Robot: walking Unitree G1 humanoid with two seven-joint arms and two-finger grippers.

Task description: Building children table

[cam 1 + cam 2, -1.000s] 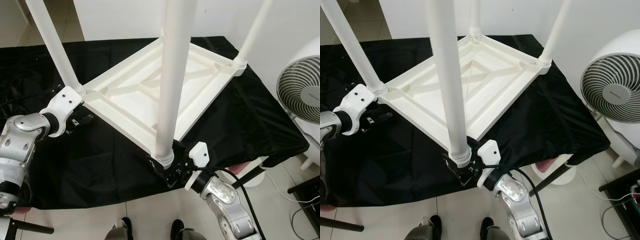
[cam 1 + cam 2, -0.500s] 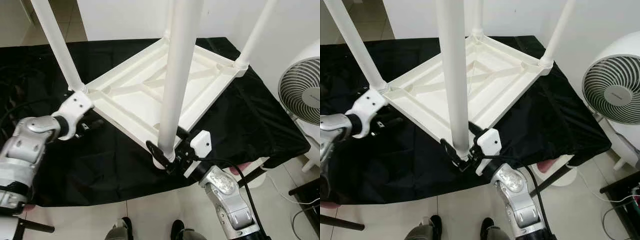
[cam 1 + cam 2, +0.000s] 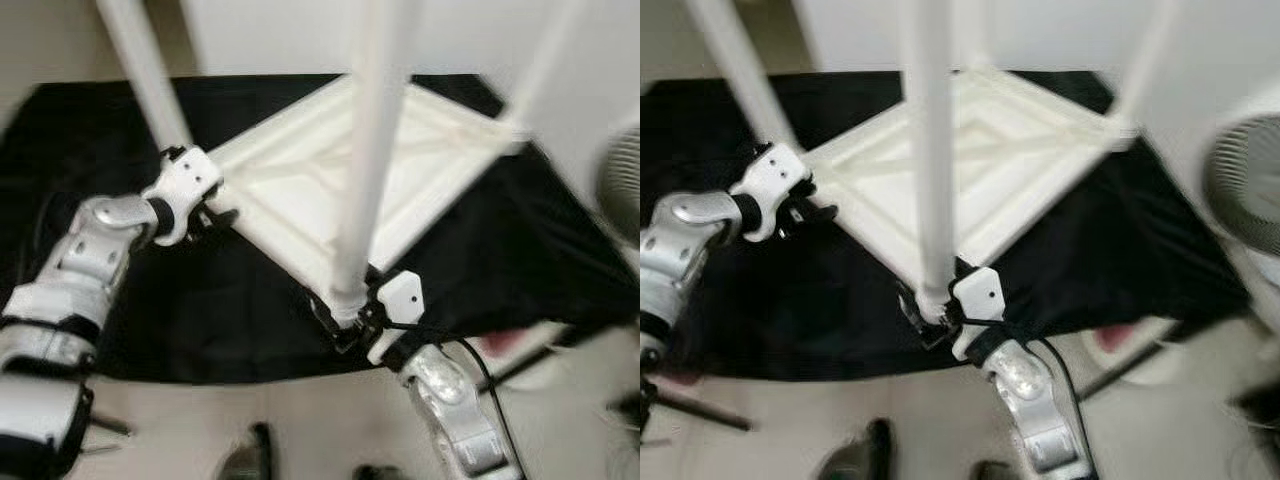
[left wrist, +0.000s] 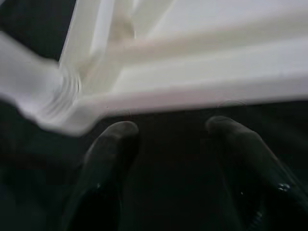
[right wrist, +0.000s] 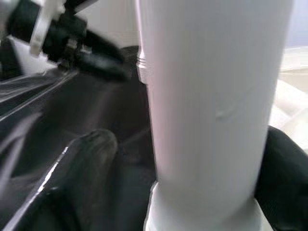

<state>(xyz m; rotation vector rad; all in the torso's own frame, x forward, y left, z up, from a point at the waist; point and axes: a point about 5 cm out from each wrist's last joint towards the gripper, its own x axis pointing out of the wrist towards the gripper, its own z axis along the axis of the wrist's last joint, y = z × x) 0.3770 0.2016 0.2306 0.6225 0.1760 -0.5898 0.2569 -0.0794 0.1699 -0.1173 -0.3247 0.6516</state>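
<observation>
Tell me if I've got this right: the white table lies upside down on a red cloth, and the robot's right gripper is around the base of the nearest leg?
Nearly. The cloth is black, not red, as the left eye view shows. The rest holds: the white table lies upside down on it, and the right gripper sits around the base of the nearest leg.

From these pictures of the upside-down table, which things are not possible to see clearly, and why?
- Right gripper at the near leg: whether it clamps the leg is unclear; the leg hides the contact in the right wrist view.
- Fan: blurred by camera motion and cut by the eye view's edge.
- Leg tops: cut off by the upper edge of the eye views.
- Left gripper: fingers apart near the table frame, but blur hides any touch.
</observation>
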